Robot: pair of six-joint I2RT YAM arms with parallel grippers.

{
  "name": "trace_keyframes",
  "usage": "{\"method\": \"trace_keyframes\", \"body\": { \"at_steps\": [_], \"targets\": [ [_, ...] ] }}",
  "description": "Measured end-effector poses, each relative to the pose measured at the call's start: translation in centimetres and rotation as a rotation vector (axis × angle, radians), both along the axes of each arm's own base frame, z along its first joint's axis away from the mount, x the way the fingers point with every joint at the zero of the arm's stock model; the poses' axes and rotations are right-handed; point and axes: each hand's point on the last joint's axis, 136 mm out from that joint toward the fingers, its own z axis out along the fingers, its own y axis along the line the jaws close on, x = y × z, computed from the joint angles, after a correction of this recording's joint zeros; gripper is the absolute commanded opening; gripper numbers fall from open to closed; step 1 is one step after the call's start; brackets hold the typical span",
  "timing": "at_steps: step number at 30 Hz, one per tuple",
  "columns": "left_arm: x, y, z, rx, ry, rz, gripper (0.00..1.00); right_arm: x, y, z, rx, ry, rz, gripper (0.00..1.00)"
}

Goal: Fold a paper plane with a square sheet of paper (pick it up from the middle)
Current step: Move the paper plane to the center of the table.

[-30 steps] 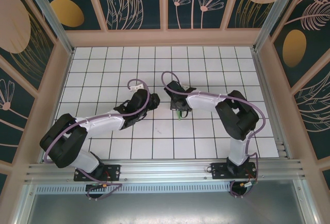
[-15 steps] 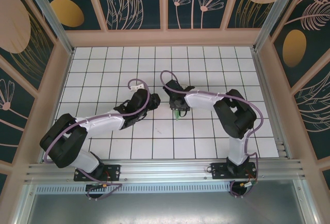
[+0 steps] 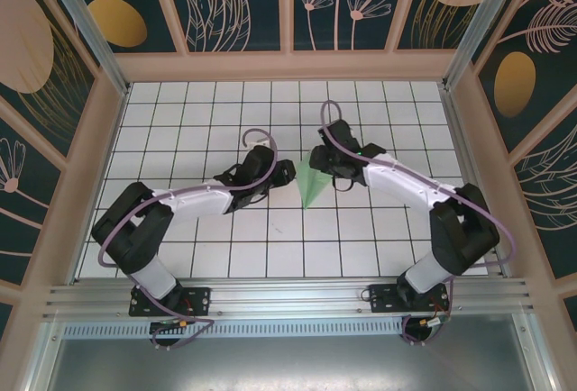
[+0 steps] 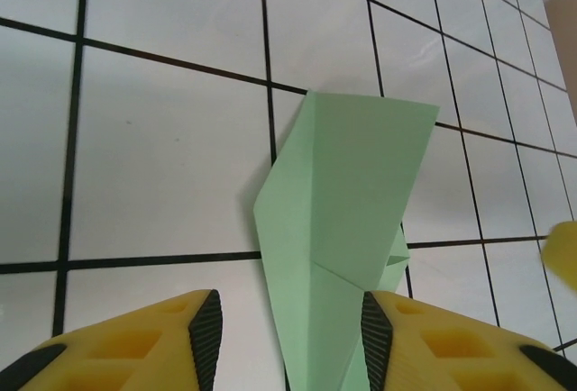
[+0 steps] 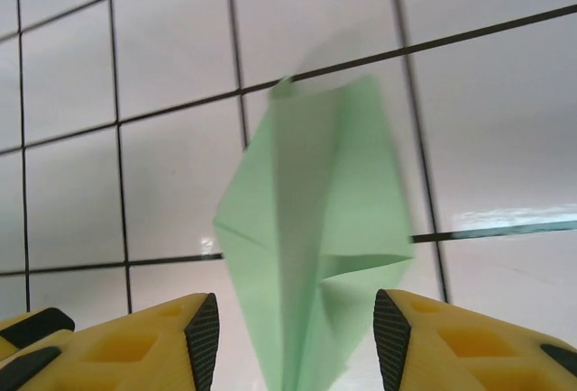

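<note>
The square sheet of paper is folded into a pale green paper plane [image 3: 313,188]. It lies on the white grid table [image 3: 270,247] with its point toward the near edge. My left gripper [image 3: 288,173] sits just left of it and my right gripper [image 3: 316,159] just behind it. In the left wrist view the plane [image 4: 343,202] runs between the open jaws of the left gripper [image 4: 290,341], close to the right pad [image 4: 376,337]. In the right wrist view the plane [image 5: 315,211] looks blurred, its wings slightly raised, and the right gripper [image 5: 296,337] stands open around its narrow end.
A yellow fingertip [image 4: 563,251] of the other gripper shows at the right edge of the left wrist view. Patterned walls [image 3: 90,139] enclose the table on three sides. An aluminium rail [image 3: 288,296] runs along the near edge by the arm bases.
The right gripper has opened and let go of the plane, and its arm has swung back and to the right. The left arm has reached further right. The plane now lies mostly uncovered.
</note>
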Motion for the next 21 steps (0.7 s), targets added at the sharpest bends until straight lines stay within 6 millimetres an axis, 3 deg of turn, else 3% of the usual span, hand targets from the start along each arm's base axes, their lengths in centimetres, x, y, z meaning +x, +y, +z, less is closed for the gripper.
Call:
{"method": "trace_keyframes", "body": {
  "at_steps": [4,9,16,21],
  "targets": [
    [0.6,-3.1,-0.9,0.078,0.011,-0.081,0.59,0.4,-4.4,-0.8,0.046,0.019,-0.089,0.57],
    [-0.2,-6.2,-2.4,0.179,0.034,-0.184,0.64,-0.4,-7.2,-2.9,0.066,0.078,-0.144,0.59],
    [-0.9,-7.7,-4.4,0.305,0.066,-0.247,0.68,-1.4,-8.4,-3.8,0.103,0.097,-0.167,0.60],
    [-0.8,-7.5,-5.8,0.387,0.085,-0.245,0.61,-1.5,-8.2,-3.9,0.116,0.100,-0.157,0.60]
  ]
}}
